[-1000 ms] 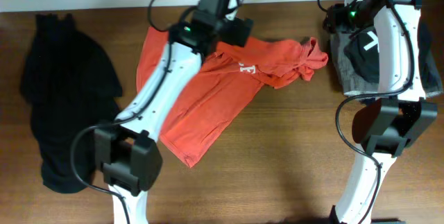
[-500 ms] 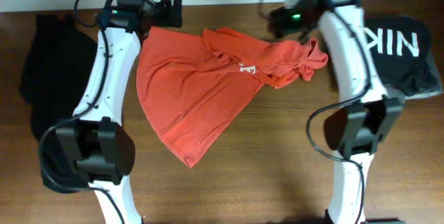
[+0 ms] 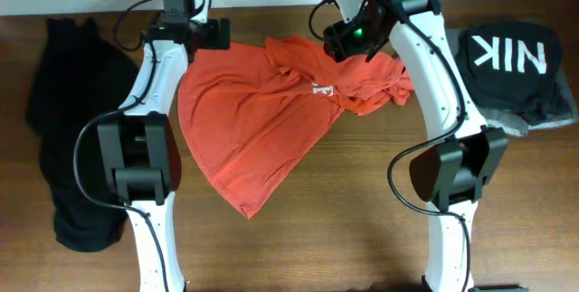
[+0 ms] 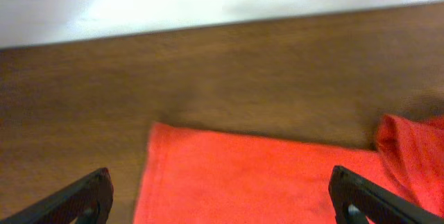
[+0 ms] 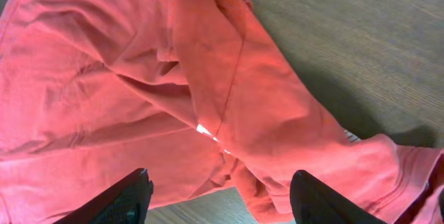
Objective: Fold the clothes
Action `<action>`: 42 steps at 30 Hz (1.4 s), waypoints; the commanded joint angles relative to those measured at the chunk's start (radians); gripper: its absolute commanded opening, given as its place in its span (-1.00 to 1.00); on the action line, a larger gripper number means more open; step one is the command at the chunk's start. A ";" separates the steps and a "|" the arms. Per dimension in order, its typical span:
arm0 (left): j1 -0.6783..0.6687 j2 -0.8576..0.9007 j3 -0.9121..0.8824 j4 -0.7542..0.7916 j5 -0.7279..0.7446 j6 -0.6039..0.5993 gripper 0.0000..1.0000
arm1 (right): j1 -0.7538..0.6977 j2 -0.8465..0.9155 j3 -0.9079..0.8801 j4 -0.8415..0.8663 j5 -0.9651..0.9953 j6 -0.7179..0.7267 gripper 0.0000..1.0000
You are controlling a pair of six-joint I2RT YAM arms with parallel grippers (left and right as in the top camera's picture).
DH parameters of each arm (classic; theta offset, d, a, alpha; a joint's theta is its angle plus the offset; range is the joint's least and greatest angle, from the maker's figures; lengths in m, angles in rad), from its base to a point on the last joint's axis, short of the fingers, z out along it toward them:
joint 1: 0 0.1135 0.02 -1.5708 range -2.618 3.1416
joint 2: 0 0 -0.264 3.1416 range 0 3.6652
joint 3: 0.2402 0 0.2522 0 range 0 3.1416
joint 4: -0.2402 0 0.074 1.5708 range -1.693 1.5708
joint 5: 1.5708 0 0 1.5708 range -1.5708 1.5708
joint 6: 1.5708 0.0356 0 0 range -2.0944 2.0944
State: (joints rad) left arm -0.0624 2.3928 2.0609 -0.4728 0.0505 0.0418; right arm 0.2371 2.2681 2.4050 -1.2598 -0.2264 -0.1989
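The clothes, an orange-red T-shirt (image 3: 258, 120), lie on the wooden table, flat on the left and bunched at the upper right, with a small white print (image 3: 318, 88). My left gripper (image 3: 201, 37) hovers open over the shirt's far-left corner (image 4: 229, 175), its fingers (image 4: 83, 200) wide apart with nothing between them. My right gripper (image 3: 348, 41) is open above the crumpled folds (image 5: 229, 106). Its fingertips (image 5: 121, 200) hover well above the bunched cloth, holding nothing.
A black garment (image 3: 77, 120) lies along the left side of the table. At the right, a black shirt with white letters (image 3: 511, 61) rests on a grey garment (image 3: 516, 127). A white wall (image 4: 208, 2) borders the table's far edge.
Left arm swung left to the shirt's far-left corner. Right arm moved from the right-hand pile to over the bunched part of the shirt, and its jaws opened wider.
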 commanded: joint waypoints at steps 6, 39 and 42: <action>0.023 0.103 0.008 0.050 0.014 0.016 0.98 | 0.042 -0.023 0.007 -0.018 0.005 -0.007 0.37; 0.023 0.258 0.071 0.059 0.006 -0.025 -0.99 | 0.076 -0.015 0.000 0.002 -0.010 -0.003 0.38; 0.023 0.248 0.132 -0.042 0.006 -0.031 -0.99 | 0.098 -0.001 -0.016 0.048 -0.010 -0.003 0.38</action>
State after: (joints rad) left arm -0.0418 2.5950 2.1506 -0.4431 0.0566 0.0338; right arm 0.2993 2.2681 2.4031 -1.2373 -0.2272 -0.1986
